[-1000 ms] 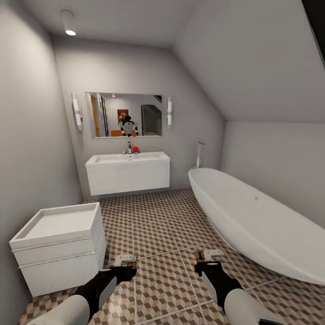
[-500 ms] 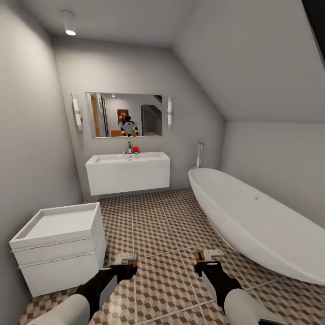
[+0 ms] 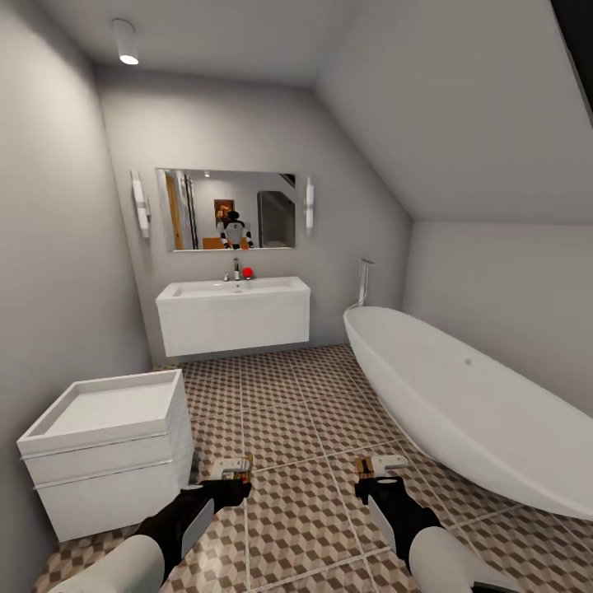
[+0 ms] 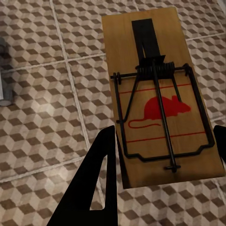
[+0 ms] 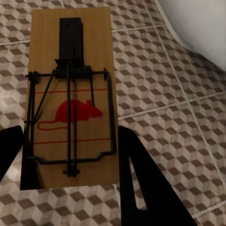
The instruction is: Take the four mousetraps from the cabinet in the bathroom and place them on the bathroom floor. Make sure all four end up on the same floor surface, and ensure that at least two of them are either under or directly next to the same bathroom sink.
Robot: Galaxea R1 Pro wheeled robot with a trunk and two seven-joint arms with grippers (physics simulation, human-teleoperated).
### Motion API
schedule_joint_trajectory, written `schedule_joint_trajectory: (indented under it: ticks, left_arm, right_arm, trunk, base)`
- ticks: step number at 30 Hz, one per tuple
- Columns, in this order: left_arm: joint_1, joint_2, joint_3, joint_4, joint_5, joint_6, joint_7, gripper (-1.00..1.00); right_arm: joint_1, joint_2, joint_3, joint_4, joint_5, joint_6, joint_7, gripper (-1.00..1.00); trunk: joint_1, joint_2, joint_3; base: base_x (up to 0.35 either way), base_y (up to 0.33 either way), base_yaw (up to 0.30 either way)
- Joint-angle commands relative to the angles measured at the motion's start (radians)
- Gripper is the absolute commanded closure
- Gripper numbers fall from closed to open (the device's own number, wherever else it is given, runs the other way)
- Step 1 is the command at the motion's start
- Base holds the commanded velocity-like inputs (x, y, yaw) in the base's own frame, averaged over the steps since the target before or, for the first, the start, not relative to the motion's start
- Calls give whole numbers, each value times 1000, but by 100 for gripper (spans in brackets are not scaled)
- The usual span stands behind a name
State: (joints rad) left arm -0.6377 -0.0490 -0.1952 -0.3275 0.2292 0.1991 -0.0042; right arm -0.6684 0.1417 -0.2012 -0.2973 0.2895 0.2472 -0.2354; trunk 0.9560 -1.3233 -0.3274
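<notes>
Tan mousetrap [image 4: 160, 103] in left gripper [image 4: 160, 155], another mousetrap [image 5: 70, 99] right gripper [image 5: 70, 155]

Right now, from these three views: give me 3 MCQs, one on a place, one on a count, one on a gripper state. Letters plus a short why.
1. Where does the bathtub stand relative to the sink in the head view?
A. left of it
B. right of it
C. behind it

2. How many mousetraps are being carried?
A. one
B. two
C. four

3. What state is the left gripper in?
A. open and empty
B. shut on a mousetrap
C. resting on the floor

Answers:
1. B, the tub runs along the right wall.
2. B, the left mousetrap and the right mousetrap, one per gripper.
3. B, its fingers flank the board above the floor tiles; the right gripper does the same.
</notes>
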Motion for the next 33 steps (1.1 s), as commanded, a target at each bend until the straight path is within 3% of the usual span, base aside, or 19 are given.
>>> schedule_joint_trajectory:
  ticks: [1, 24, 33]
  left_arm:
    - [0, 1, -6, -2, 9, 5, 1, 100]
    - [0, 0, -9, -2, 4, 3, 6, 100]
    - [0, 0, -10, -2, 4, 5, 6, 100]
  right_arm:
    - [0, 1, -5, -2, 8, 6, -3, 100]
    - [0, 1, -4, -2, 8, 7, 4, 100]
    - [0, 1, -4, -2, 8, 7, 4, 100]
  trunk:
    - [0, -1, -1]
    - [0, -1, -1]
    - [34, -64, -29]
  base:
    - [0, 0, 0]
    - [0, 0, 0]
    - [0, 0, 0]
